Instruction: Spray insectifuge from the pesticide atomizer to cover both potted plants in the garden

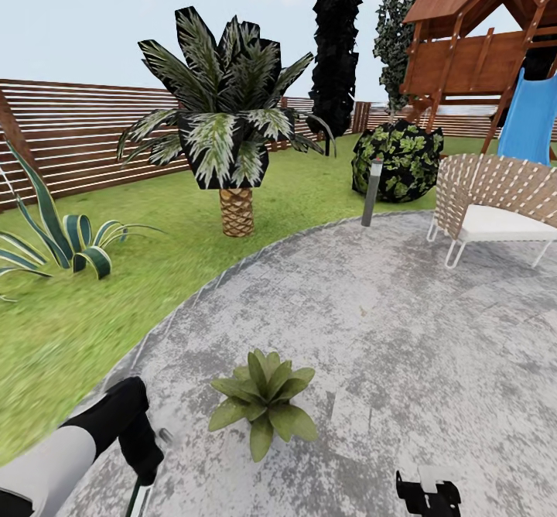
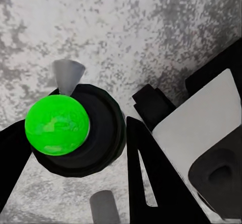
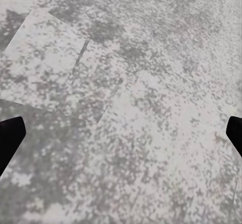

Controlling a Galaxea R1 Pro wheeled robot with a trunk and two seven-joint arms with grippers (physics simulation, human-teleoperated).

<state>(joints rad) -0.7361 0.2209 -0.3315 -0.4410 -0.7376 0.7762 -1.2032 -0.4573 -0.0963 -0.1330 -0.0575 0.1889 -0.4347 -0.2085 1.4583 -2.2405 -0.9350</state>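
Past the pick-up, judging by the grasp, and into the spraying step: holding the pesticide atomizer [image 2: 75,133] clamped in the left gripper [image 1: 147,467], end-on in the left wrist view as a green dome in a black collar between the dark fingers [image 2: 146,173], low over the mottled paving [image 1: 402,331]. Keeping the right gripper [image 1: 428,494] spread wide and empty above the same paving. Next, probably: turning the nozzle toward the potted plant [image 1: 263,402] close ahead, between the two arms, wetting every leaf, then going on to the second plant.

Left gripper [image 1: 143,486] and right gripper [image 1: 427,495] both cut off at head view's bottom edge
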